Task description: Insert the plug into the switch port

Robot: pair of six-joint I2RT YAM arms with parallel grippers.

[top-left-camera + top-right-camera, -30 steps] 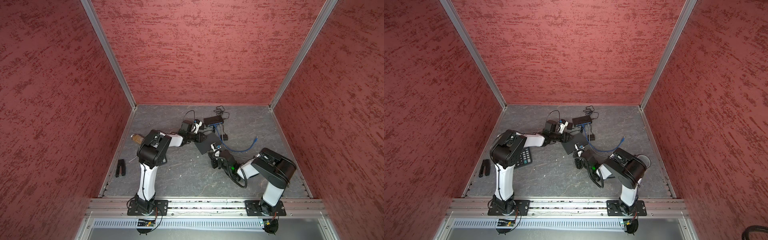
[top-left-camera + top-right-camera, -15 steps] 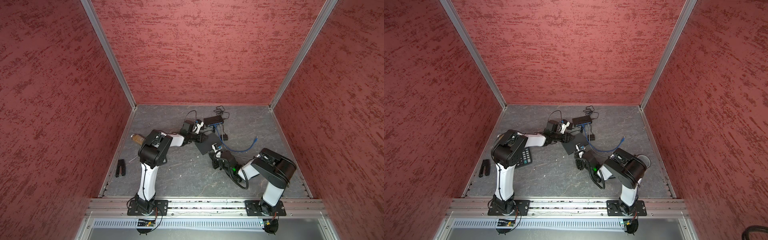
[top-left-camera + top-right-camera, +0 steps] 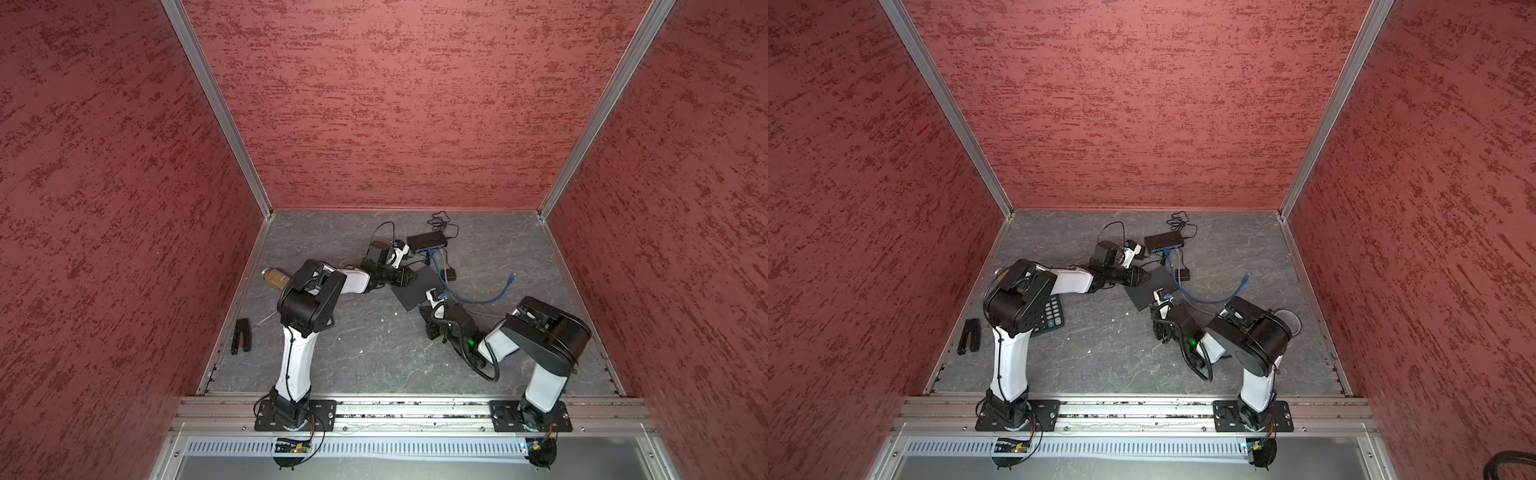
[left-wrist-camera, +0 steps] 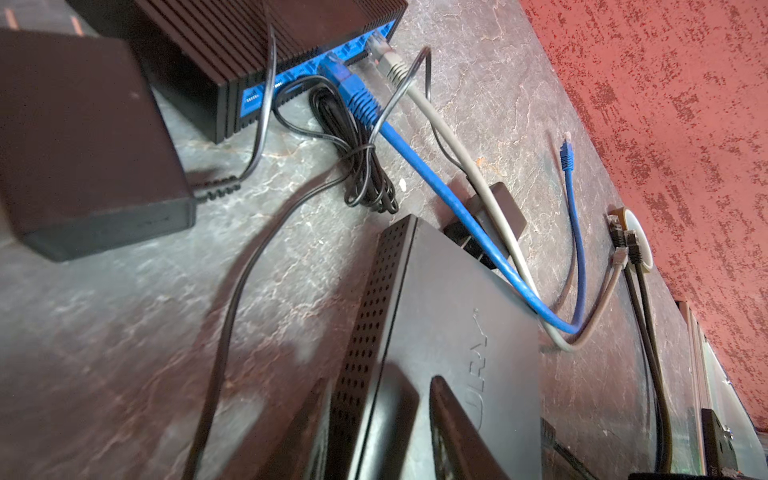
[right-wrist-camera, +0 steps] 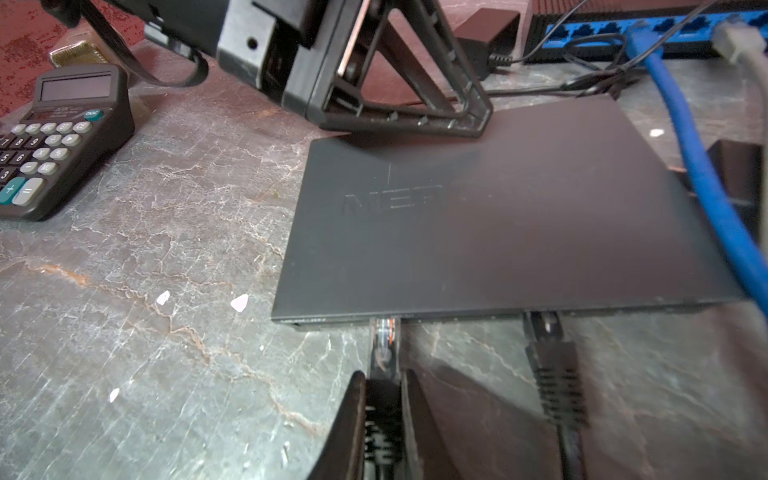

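The clear plug (image 5: 383, 340) has its tip at a port in the front edge of the flat black switch (image 5: 498, 216); I can't tell how far in it sits. My right jaws are pinched narrow on the plug's black boot. A second black plug (image 5: 548, 345) sits in a port just beside it. My left jaws are part open at the switch's far corner. A calculator (image 3: 1054, 318) lies on the worktop (image 5: 145, 332), beneath my left arm.
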